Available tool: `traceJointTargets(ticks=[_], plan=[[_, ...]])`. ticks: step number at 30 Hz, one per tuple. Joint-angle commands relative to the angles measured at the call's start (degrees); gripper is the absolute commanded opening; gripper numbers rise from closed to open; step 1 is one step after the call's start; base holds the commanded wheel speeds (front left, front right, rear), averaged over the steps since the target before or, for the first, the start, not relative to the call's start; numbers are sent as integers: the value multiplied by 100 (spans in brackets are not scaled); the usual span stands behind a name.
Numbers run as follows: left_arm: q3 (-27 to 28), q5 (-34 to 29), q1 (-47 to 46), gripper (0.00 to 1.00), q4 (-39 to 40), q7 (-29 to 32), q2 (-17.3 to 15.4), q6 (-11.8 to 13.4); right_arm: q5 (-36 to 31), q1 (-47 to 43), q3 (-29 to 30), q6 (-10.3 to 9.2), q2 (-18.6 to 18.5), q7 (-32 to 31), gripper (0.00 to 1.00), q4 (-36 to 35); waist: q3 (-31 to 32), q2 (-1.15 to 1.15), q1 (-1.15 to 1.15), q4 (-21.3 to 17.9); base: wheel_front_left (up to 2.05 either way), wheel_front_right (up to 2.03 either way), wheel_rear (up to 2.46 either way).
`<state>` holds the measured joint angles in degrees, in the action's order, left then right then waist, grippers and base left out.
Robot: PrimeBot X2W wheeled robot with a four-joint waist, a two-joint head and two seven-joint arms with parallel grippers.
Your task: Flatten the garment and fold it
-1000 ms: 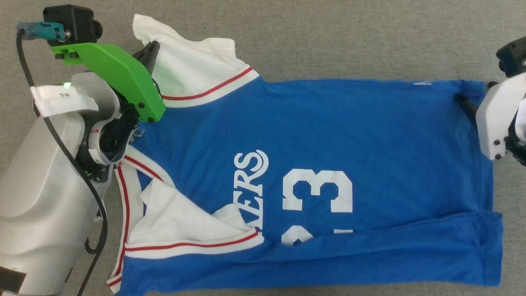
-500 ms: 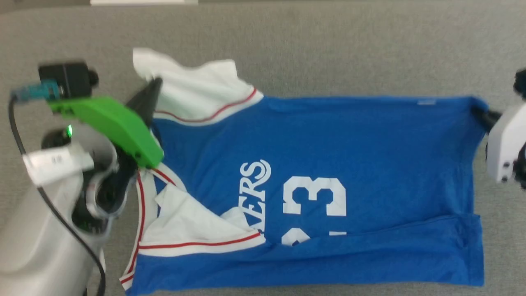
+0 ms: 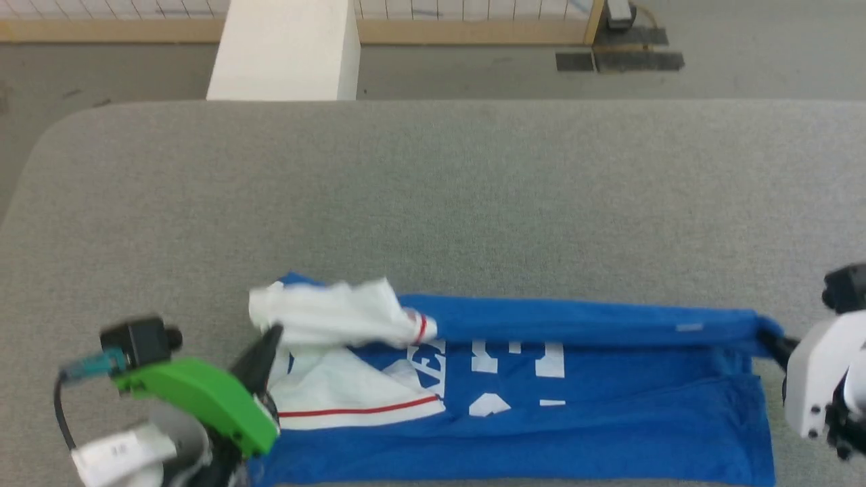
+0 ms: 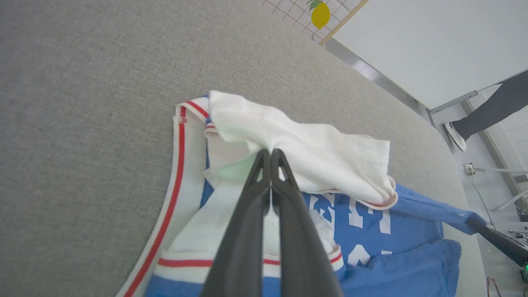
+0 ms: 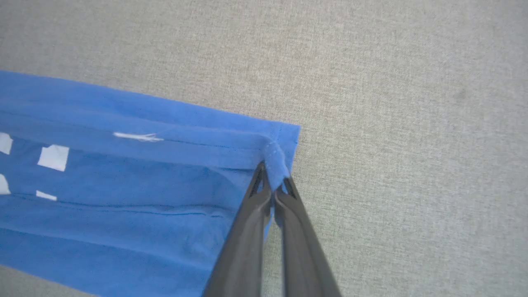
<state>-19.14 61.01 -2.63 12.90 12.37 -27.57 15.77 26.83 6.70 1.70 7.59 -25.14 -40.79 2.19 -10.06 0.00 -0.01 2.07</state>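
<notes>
Garment, blue, far edge folded over lettering, pinched in jaws of left gripper and right gripper

The grey, felt-like tabletop has a rounded far-left corner. Beyond it lies a smooth grey floor. A white rectangular column stands against a light wooden rail, which is topped by a white grid-lined panel. Dark flat floor mats lie to the right. In the left wrist view, a yellow lemon sticker marks the panel, beside a plain white wall.
</notes>
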Motion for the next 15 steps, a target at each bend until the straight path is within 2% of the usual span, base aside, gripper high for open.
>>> traceJointTargets(ticks=[1,10,11,12,13,15], plan=[[32,65,212,0,-9,-72,35,33,-63,-142,48,-10,57,-36,0,-31,144,0,1,43,0,0,0],[-97,291,744,0,-743,-85,260,61,-232,-658,30,-10,357,-137,0,273,204,0,1,38,0,0,0],[-94,291,720,13,-829,-97,280,66,-224,-675,52,-10,402,-111,8,282,223,0,1,32,0,0,0],[-104,265,703,100,-893,-96,274,86,-220,-693,58,-10,426,-90,77,271,244,0,1,26,0,0,0],[-115,247,682,100,-952,-75,261,114,-189,-722,92,-10,456,-55,100,233,268,0,1,24,0,0,0],[-119,198,645,100,-989,-24,196,187,-101,-824,180,-10,479,-52,100,91,319,0,1,26,0,0,0]])
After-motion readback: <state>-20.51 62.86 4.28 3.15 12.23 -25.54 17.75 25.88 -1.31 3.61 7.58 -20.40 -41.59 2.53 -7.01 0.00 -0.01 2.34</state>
